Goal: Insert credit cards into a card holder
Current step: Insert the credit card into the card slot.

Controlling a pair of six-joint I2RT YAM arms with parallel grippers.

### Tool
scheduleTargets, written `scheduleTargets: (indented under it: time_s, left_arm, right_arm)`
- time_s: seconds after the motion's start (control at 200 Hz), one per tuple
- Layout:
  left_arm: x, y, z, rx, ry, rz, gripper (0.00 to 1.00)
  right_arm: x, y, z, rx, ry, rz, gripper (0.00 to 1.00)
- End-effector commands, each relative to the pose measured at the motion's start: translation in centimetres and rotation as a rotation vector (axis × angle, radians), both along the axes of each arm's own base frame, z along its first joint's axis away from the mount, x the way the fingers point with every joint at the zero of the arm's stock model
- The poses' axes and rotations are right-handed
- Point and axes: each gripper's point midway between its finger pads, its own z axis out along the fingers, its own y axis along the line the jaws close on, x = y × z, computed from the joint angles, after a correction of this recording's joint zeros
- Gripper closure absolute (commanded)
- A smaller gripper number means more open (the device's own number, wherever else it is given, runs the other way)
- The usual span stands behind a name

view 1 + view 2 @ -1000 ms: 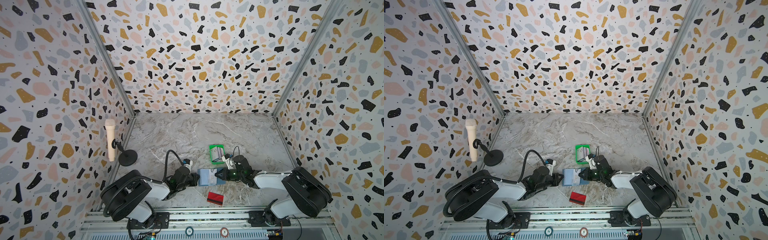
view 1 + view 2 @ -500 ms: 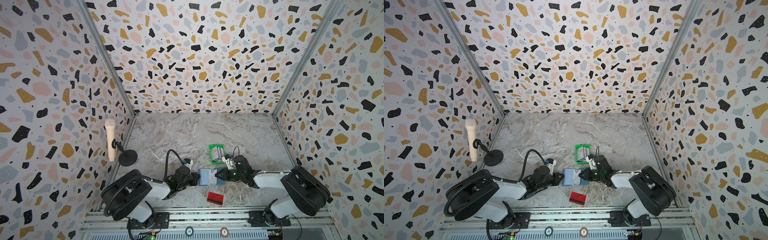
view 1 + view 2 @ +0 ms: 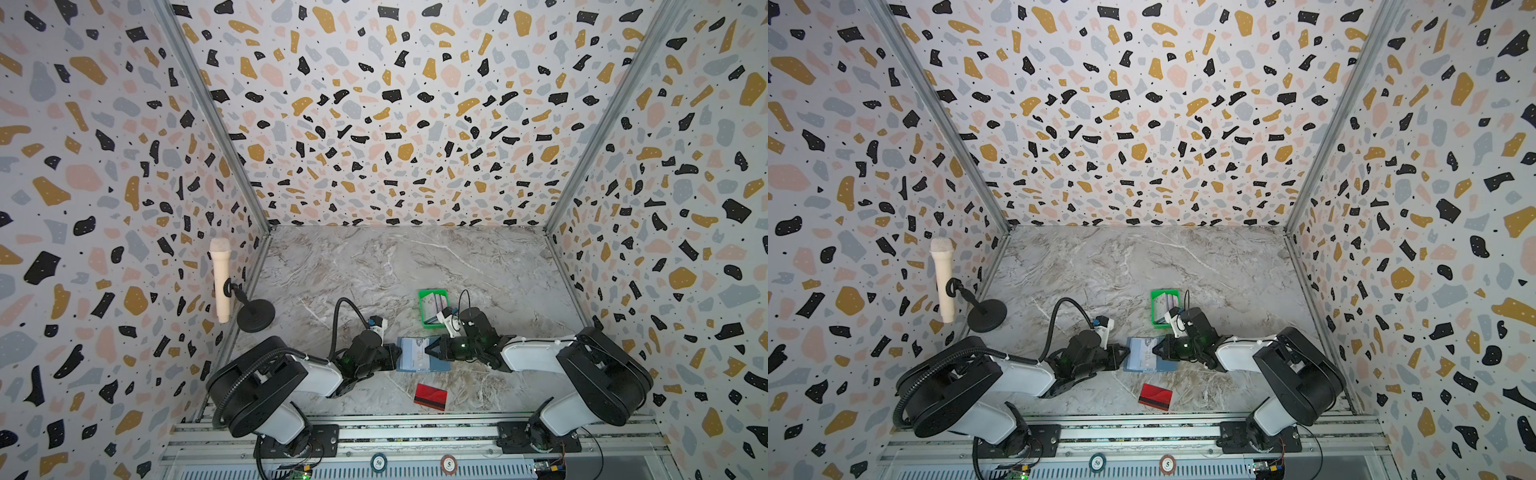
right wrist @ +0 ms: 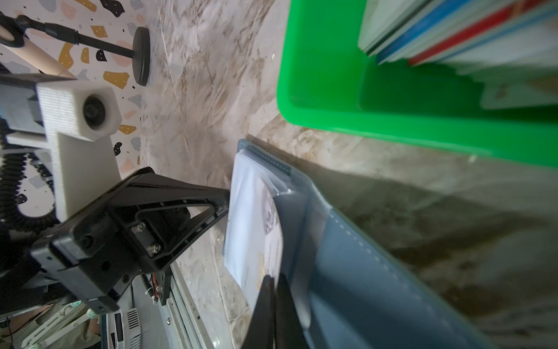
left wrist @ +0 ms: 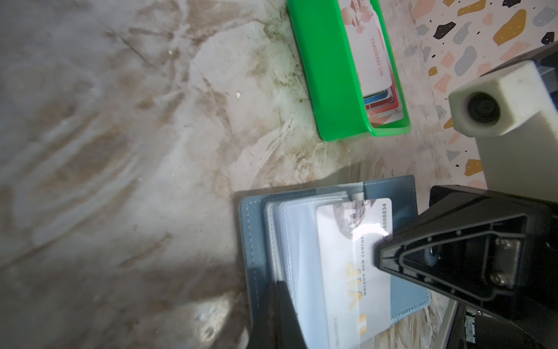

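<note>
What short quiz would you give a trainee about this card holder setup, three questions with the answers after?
1. True or false: the red card lies on the table, outside the green tray.
2. What does the right gripper pinch? A the white VIP card; B the red card; C the green tray.
3. Fill in: the card holder lies ___, its clear sleeves showing.
Key: 1 true; 2 A; 3 open.
</note>
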Motion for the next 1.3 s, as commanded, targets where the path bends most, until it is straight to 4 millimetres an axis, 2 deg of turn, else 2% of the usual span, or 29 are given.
scheduleTargets:
  time_s: [0.0,0.15,0.33,0.41,0.501,0.621,0.686,0.796,0.861,0.936,0.976,1.141,1.291]
  left_arm:
    - [-0.4,-0.9,0.6,-0.048,0.008,-0.033,1.00]
    - [-0.9,-0.8,0.4,-0.052,0.016,-0.044,1.00]
    - [-1.3,-0.9,0.2,-0.074,0.050,-0.041,1.00]
    - [-1.4,-0.9,0.2,-0.078,0.054,-0.042,1.00]
    - [-1.5,-0.8,0.2,-0.081,0.056,-0.039,1.00]
    - [-1.4,-0.8,0.4,-0.087,0.052,-0.038,1.00]
    - [-1.4,-0.8,0.4,-0.089,0.049,-0.039,1.00]
    - [-1.4,-0.9,0.5,-0.096,0.047,-0.040,1.00]
    - [-1.4,-0.9,0.5,-0.097,0.048,-0.042,1.00]
    - [-1.4,-1.0,0.5,-0.103,0.049,-0.044,1.00]
    - [-1.5,-1.0,0.4,-0.103,0.052,-0.045,1.00]
    - [-1.6,-1.0,0.2,-0.106,0.058,-0.047,1.00]
    - [-1.6,-1.1,0.3,-0.106,0.058,-0.047,1.00]
  right_arm:
    - [-0.8,0.2,-1.7,-0.065,0.034,-0.008,1.00]
    - [-0.7,0.9,-1.5,-0.065,0.028,-0.007,1.00]
    - [-1.3,1.5,-2.4,-0.106,0.058,0.021,1.00]
    - [-1.4,1.5,-2.2,-0.112,0.058,0.030,1.00]
    - [-1.1,1.3,-1.1,-0.123,0.016,0.032,0.87]
    - [-0.8,1.2,0.9,-0.139,-0.058,0.042,0.60]
    - [-0.9,1.0,1.4,-0.154,-0.082,0.043,0.53]
    - [-0.8,0.3,1.5,-0.195,-0.115,0.027,0.52]
    - [-0.4,-0.4,1.2,-0.244,-0.142,0.010,0.53]
    - [-0.1,-1.4,0.6,-0.331,-0.180,-0.007,0.68]
    - [0.1,-1.7,0.5,-0.364,-0.202,-0.014,0.72]
    - [0.2,-1.7,0.5,-0.378,-0.218,-0.009,0.90]
    - [0.0,-1.0,0.2,-0.390,-0.213,0.020,0.99]
